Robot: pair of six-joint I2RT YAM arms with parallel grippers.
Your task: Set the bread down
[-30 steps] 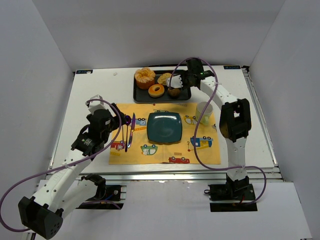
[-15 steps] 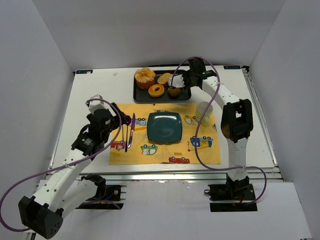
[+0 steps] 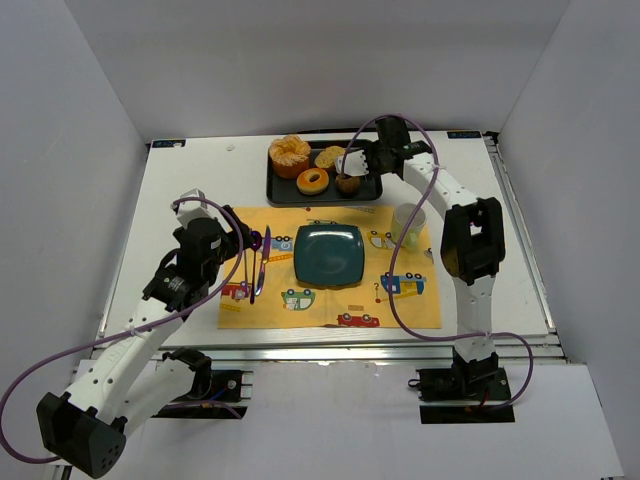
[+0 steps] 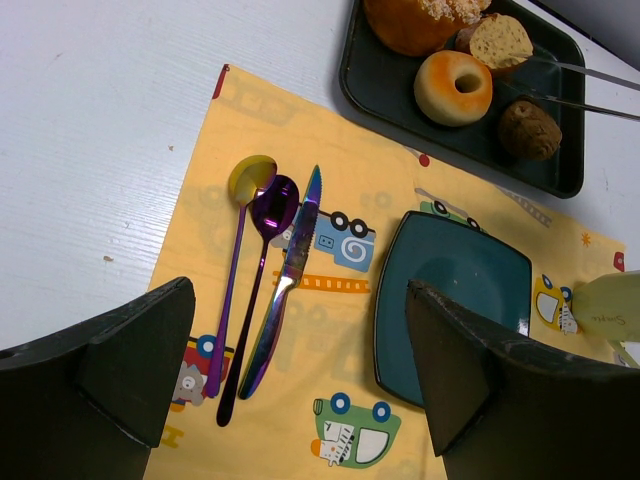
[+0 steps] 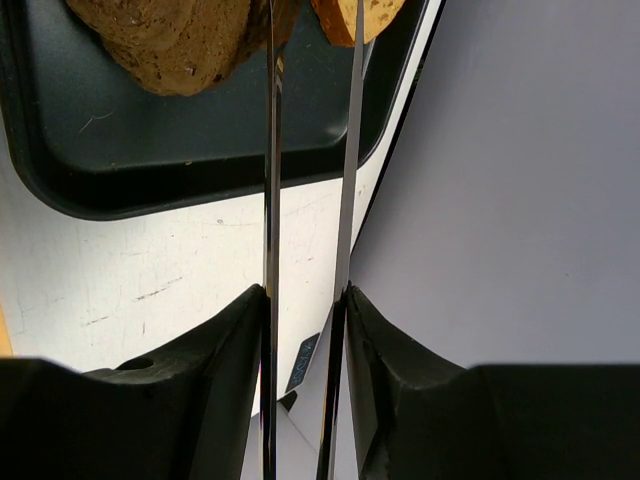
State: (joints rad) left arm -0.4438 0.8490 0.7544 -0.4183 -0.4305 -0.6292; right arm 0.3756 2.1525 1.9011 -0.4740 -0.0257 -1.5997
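The bread [image 3: 329, 157] is an oval tan slice with a brown crust, lying at the back of the black tray [image 3: 275, 190]; it also shows in the left wrist view [image 4: 500, 38] and at the top edge of the right wrist view [image 5: 360, 14]. My right gripper [image 3: 370, 156] [image 5: 305, 295] is shut on a pair of metal tongs [image 5: 272, 180]. The tongs' arms [image 4: 585, 72] reach the bread's right side, just above the dark muffin [image 4: 530, 130]. I cannot tell whether the bread is pinched. My left gripper [image 3: 243, 245] [image 4: 300, 290] hangs open over the yellow placemat [image 3: 330, 300].
The tray also holds a ring donut [image 3: 313, 181], the muffin [image 3: 348, 183] and a large orange cake [image 3: 290, 155]. A teal square plate [image 3: 304, 272] sits mid-placemat. Purple cutlery [image 3: 258, 265] lies to its left and a pale green cup [image 3: 408, 225] to its right.
My right gripper with the tongs has hardly moved at the tray. The left arm has not moved.
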